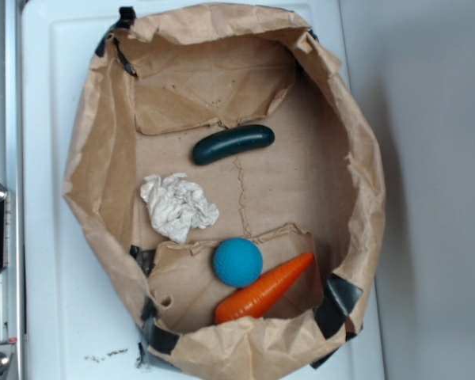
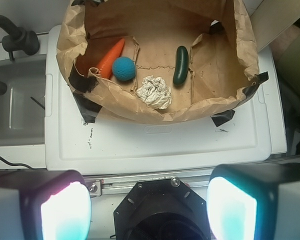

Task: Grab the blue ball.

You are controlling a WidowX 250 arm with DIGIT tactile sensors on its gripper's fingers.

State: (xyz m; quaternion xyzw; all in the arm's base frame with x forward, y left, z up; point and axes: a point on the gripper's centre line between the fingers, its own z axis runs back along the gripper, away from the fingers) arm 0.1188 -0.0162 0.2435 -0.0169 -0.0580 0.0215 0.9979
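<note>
Ball: in bag, touching carrot, near paper wad | pincer: wide, empty, well back over bench | stage: approach not begun; carrot crowds one side

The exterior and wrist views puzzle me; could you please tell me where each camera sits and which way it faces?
Exterior: overhead, looking straight down into the brown paper bag on the white lid; only a dark piece of the robot's hardware shows at the left edge.
Wrist: mounted on the arm, high and back from the bag, looking forward and down; the gripper shows at the bottom, its fingers wide apart.
Shared: both show the blue ball touching the carrot, the crumpled paper wad and the cucumber, all in the bag.
</note>
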